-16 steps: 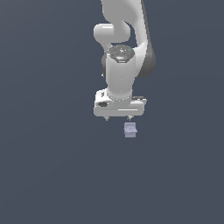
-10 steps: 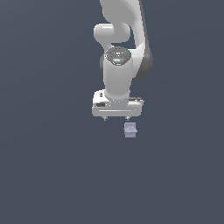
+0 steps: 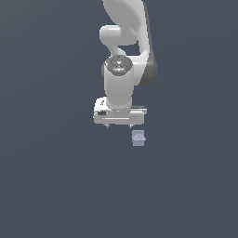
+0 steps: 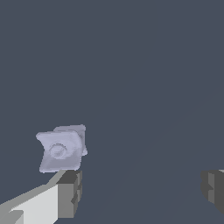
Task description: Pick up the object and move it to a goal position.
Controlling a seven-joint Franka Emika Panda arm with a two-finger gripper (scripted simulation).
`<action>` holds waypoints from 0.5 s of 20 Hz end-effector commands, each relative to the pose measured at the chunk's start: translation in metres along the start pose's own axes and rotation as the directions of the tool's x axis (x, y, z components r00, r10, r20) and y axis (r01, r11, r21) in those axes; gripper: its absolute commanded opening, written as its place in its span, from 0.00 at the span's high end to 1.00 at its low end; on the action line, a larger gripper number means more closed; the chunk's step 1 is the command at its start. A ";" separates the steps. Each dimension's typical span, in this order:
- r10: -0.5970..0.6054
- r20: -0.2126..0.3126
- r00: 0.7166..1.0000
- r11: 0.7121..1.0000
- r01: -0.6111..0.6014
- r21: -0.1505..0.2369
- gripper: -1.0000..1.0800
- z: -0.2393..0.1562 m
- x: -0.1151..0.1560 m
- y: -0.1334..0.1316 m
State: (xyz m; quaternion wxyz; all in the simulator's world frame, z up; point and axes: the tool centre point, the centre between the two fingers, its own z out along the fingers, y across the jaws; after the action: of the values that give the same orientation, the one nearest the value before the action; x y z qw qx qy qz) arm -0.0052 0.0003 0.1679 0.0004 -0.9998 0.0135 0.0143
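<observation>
Exterior view: set back, looking down from high up at the arm [image 3: 123,69] over the plain dark desk [image 3: 46,186]. Wrist view: close in behind the claw [image 4: 140,188], facing the desk. Both views share the object [image 3: 138,138] [image 4: 61,148] just beside the claw [image 3: 118,125].

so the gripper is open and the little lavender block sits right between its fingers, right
Not quite. The gripper is open, but the lavender block does not sit between its fingers; it lies off to one side, just beyond one fingertip. The wrist view shows the gap between the fingers holding nothing.
</observation>
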 end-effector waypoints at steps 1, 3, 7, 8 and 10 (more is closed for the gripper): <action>-0.005 0.000 1.000 1.000 0.005 -0.001 0.04 0.004 0.000 -0.006; -0.011 -0.003 1.000 1.000 0.011 -0.002 0.04 0.010 0.000 -0.013; -0.029 -0.009 1.000 1.000 0.029 -0.004 0.04 0.028 -0.002 -0.037; -0.035 -0.012 0.999 0.999 0.035 -0.004 0.04 0.033 -0.003 -0.044; -0.048 -0.016 0.999 0.999 0.048 -0.005 0.04 0.046 -0.005 -0.061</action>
State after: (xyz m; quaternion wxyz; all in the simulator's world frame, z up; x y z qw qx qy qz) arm -0.0083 0.0487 0.1316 -0.0016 -1.0000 -0.0053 0.0075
